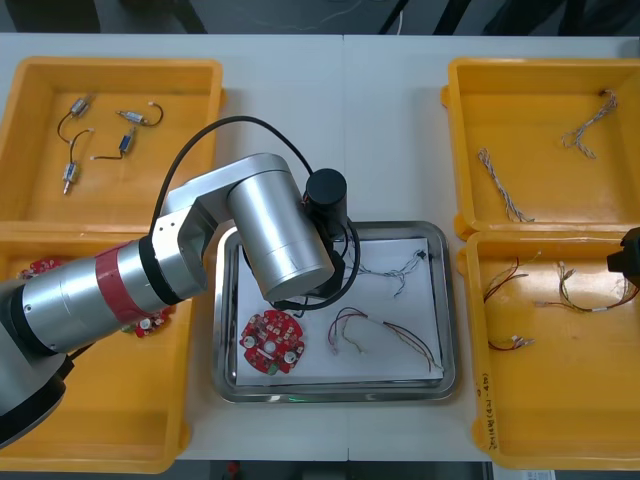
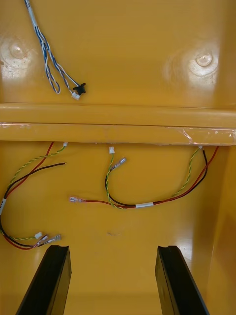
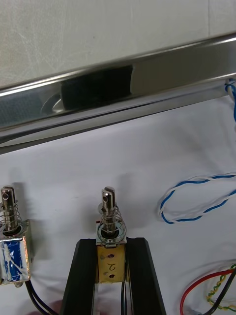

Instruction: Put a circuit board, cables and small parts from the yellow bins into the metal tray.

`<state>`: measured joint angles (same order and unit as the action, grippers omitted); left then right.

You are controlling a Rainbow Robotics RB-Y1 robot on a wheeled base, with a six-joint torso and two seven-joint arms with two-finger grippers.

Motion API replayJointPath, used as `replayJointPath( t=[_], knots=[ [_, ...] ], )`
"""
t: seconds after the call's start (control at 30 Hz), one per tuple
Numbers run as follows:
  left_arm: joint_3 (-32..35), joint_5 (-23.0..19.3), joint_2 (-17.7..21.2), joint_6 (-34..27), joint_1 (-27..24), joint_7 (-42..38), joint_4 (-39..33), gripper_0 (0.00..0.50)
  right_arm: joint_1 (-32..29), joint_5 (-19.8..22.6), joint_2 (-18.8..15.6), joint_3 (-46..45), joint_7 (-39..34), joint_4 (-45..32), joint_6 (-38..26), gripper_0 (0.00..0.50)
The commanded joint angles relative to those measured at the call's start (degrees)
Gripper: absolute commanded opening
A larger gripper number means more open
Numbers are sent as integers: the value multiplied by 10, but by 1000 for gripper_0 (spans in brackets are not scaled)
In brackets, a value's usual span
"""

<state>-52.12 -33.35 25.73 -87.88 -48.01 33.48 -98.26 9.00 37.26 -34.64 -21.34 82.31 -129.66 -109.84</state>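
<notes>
Left arm (image 1: 200, 250) reaches over the tray (image 1: 440, 300), and its silver wrist covers the tray's far left corner in the front view. In the left wrist view the left gripper (image 3: 110, 243) is clamped on a small part (image 3: 109, 216), fingers apart by just its width. The part's brass body sits between the fingers, its lower end in view. Its long axis runs along the fingers, with pin and spring pointing out past the tips toward the tray wall (image 3: 147, 83).

A second part (image 3: 12, 241) lies just beside it on the white liner. It points the same way and is cut off at the edge. A blue-white cable (image 3: 196, 202) lies at the other side, partly out of frame.

A board (image 1: 272, 342) lies in the tray's near left, its far edge under the arm.

Right gripper (image 2: 112, 248) hovers over the near right bin (image 2: 216, 236), fingers wide apart and holding nothing, with red-yellow cables (image 2: 147, 202) on the bin floor beyond the fingertips. In the front view it is a dark shape cut by the edge.
</notes>
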Motion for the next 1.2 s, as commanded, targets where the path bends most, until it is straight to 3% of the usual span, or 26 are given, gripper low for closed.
replayJointPath(
  t=[0.03,0.17,0.2,0.53,1.07,1.2],
  knots=[
    [-11,6,12,7,6,-32,-4,340,-9,-3,6,8,-6,-18,-2,500],
    [-10,7,15,7,6,-33,-4,491,-9,-3,7,8,-6,-19,-2,500],
    [-10,8,15,7,6,-34,-4,500,-9,-3,7,9,-6,-19,-2,500],
    [22,-1,20,-3,6,-40,-25,500,-9,2,6,9,-7,-21,-2,500],
    [228,-114,53,-211,-24,-17,-134,500,-9,3,7,8,-11,-21,-2,500],
    [286,-153,75,-221,-38,13,-139,500,-9,4,6,8,-12,-21,-2,500]
  ],
)
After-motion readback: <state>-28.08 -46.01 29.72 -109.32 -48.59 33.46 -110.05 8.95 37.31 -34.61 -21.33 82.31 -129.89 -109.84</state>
